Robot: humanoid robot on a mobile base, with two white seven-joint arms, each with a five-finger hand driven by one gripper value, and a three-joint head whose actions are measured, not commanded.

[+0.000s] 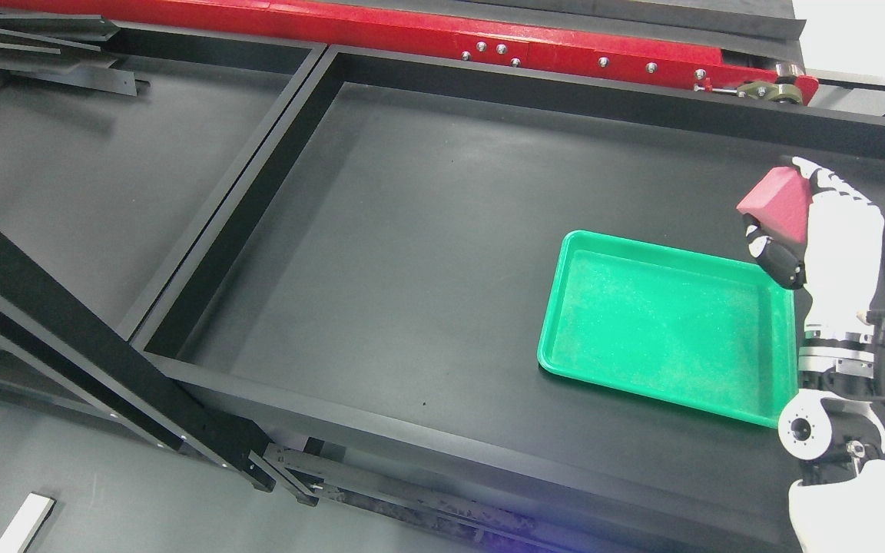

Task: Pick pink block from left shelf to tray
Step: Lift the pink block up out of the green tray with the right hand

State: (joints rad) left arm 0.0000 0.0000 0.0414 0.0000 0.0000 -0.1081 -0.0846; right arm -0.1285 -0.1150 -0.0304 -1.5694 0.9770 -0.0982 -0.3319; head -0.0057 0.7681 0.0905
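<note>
Black bin (442,192), right hand (819,230) gripping partly hidden pink block (777,201)

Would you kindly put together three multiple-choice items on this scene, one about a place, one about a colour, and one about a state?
1. Where does the tray lie?
A. On the dark bin floor, toward its right side
B. On the red rail at the top
C. In the left compartment

2. What colour is the tray?
A. Blue
B. Green
C. Yellow

3. What is the state of the pink block?
A. Lying flat in the tray
B. Resting on the bin floor
C. Held in the right hand at the tray's upper right corner

Answers:
1 A, since the tray sits on the black floor of the large right compartment.
2 B, since its whole surface is bright green.
3 C, since the white fingers wrap the block and the tray holds nothing.
</note>
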